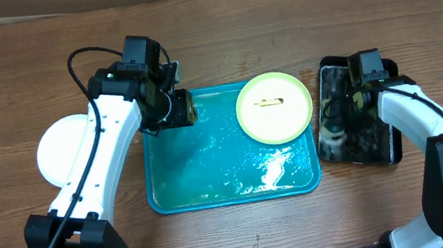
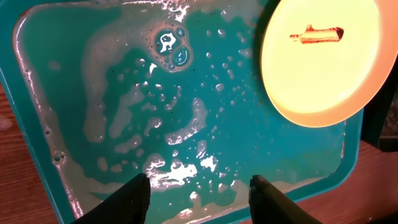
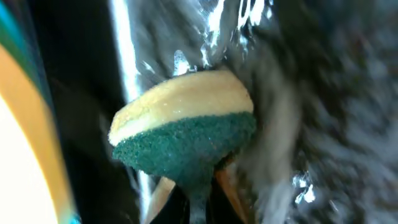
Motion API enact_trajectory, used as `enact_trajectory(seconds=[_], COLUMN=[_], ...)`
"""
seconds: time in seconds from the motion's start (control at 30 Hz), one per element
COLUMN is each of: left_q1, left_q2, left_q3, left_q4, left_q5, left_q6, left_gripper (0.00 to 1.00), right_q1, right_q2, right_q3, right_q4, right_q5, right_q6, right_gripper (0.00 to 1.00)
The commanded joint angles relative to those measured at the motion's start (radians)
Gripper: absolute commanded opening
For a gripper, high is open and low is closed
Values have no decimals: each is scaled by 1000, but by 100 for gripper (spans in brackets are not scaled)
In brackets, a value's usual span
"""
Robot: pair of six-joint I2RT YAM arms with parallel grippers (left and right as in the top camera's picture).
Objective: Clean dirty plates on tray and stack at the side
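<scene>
A pale yellow-green plate (image 1: pixel 274 106) with a brown smear at its centre lies in the far right corner of the wet teal tray (image 1: pixel 210 172). It also shows in the left wrist view (image 2: pixel 323 68), and its edge shows in the right wrist view (image 3: pixel 18 162). My left gripper (image 1: pixel 176 110) hovers open and empty over the tray's far left corner (image 2: pixel 199 182). My right gripper (image 1: pixel 340 109) is shut on a yellow and green sponge (image 3: pixel 186 134) over the black tub (image 1: pixel 364 145). A white plate (image 1: pixel 59 148) lies on the table left of the tray, partly hidden by my left arm.
The tray's floor (image 2: pixel 249 118) is covered with soapy water and foam. The black tub (image 3: pixel 329 93) stands right of the tray, close to the plate's side, and holds dark wet water. Bare wooden table (image 1: pixel 276 16) lies behind and in front.
</scene>
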Motion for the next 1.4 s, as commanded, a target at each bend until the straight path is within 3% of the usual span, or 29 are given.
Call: enact_trajectory(seconds=[0.0,0.13,0.27,0.6,1.03,1.17,1.37], left_q1=[-1,-1,-1,-1,-1,-1,-1], left_q2=[-6,-6,-6,-6,-6,-6,-6], left_q3=[16,16,16,16,16,16,16], left_q4=[-2,-2,-2,-2,-2,-4,-5], left_q5=[-2,-2,-2,-1,-2,-2,-2], left_q6=[18,18,18,18,18,18,18], left_gripper=[53,53,53,54,54,54,54], right_q1=[4,4,3,31,114,94,45], right_q2=[-6,-6,-6,-6,-6,-6,-6], right_q3=[3,3,16,109,55,55,55], right_q4=[-90,-200,-200,-198,-367,-408,-439], right_q5=[99,261,368,109,132,308,400], right_q6=[56,149,212,71,37,149,239], right_gripper=[4,4,4,4,4,4,4])
